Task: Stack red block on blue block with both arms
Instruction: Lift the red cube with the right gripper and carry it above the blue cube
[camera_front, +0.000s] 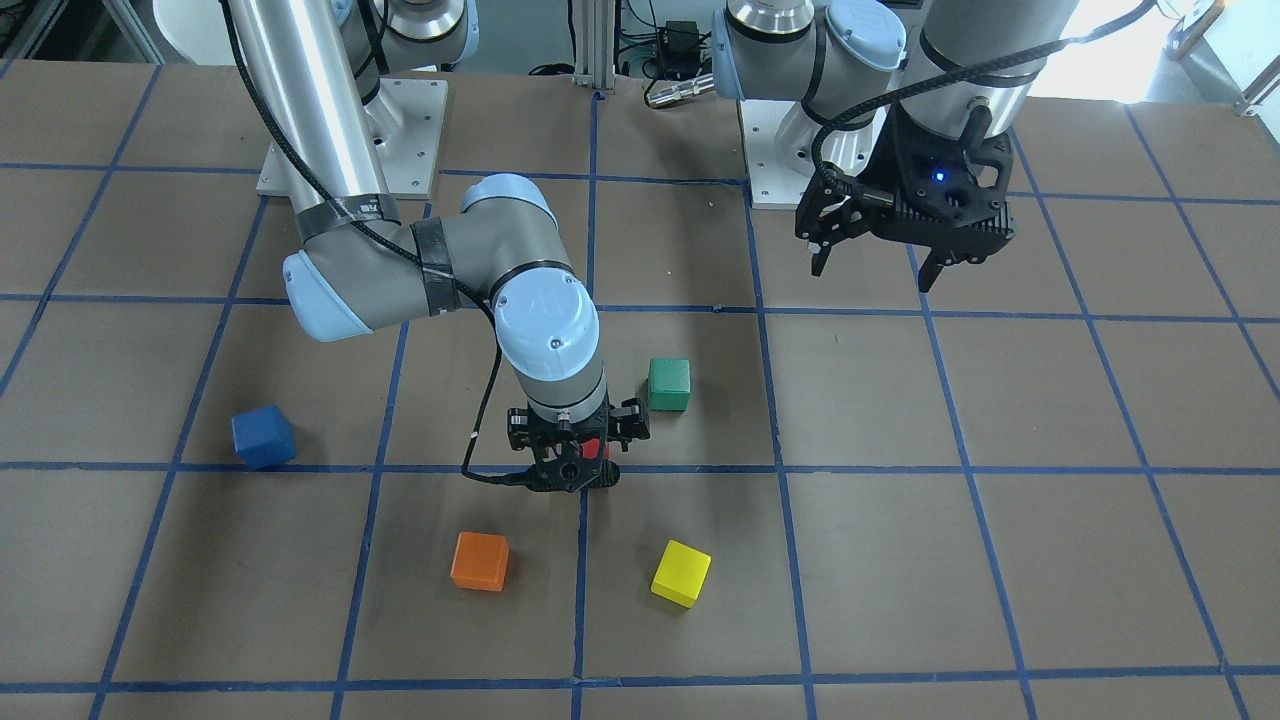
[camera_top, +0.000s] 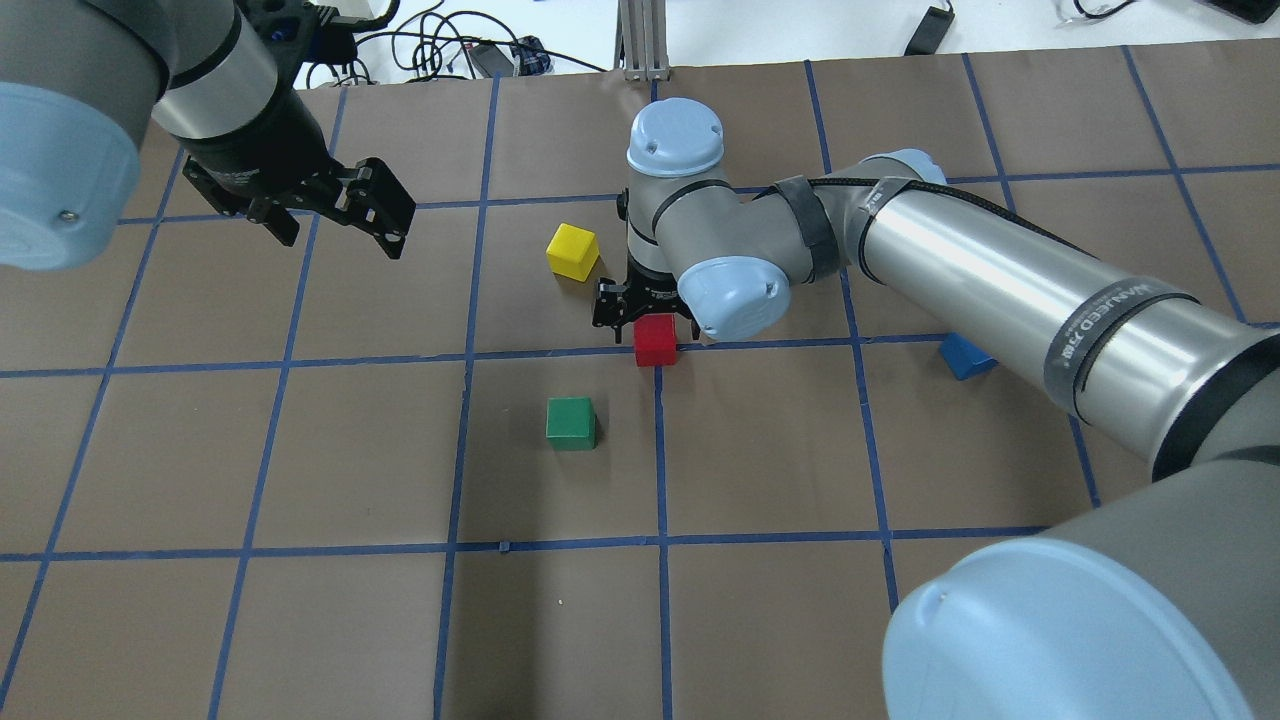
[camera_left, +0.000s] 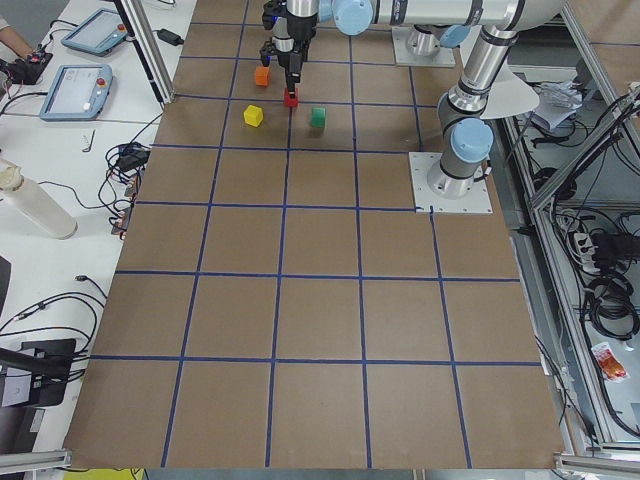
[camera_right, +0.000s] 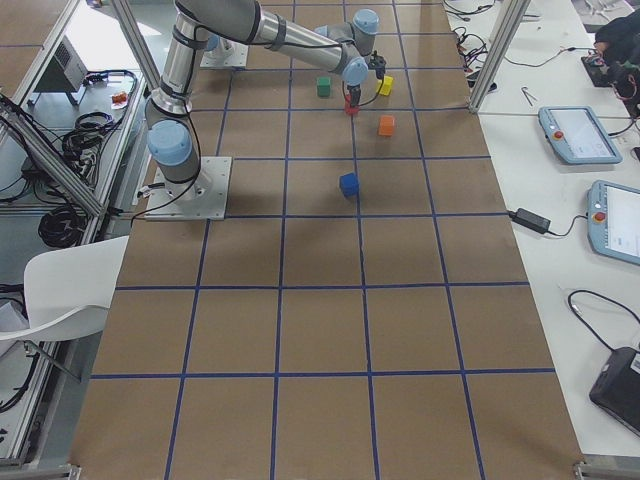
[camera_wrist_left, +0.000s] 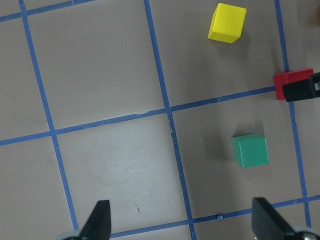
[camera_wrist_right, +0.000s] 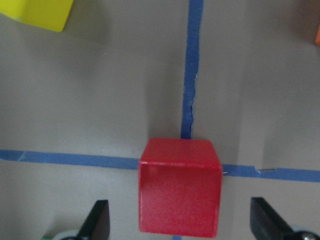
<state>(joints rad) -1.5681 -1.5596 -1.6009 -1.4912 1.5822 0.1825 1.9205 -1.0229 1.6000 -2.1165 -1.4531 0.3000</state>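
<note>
**Loose grip is the main threat to the stack**

The right arm (camera_top: 1000, 270) stretches far over the tabletop (camera_front: 1000, 560). A low swing toward the blue block (camera_front: 263, 437), which lies well apart on that arm's side, could knock it away. The right claw (camera_wrist_right: 184, 221) is down at the red block (camera_top: 655, 340), with its fingers apart on either side and touching neither face. The block rests on the tabletop over a tape crossing. If the fingers close unevenly, the cube may twist or drop in transit. The left claw (camera_front: 873, 268) hangs spread and empty, well off, and any hand-over between the two adds a second chance to slip. The blue block sits turned against the grid, so an unmatched placement could leave the red one overhanging. The green block (camera_front: 668, 385), near the right claw, might get nudged.
</note>
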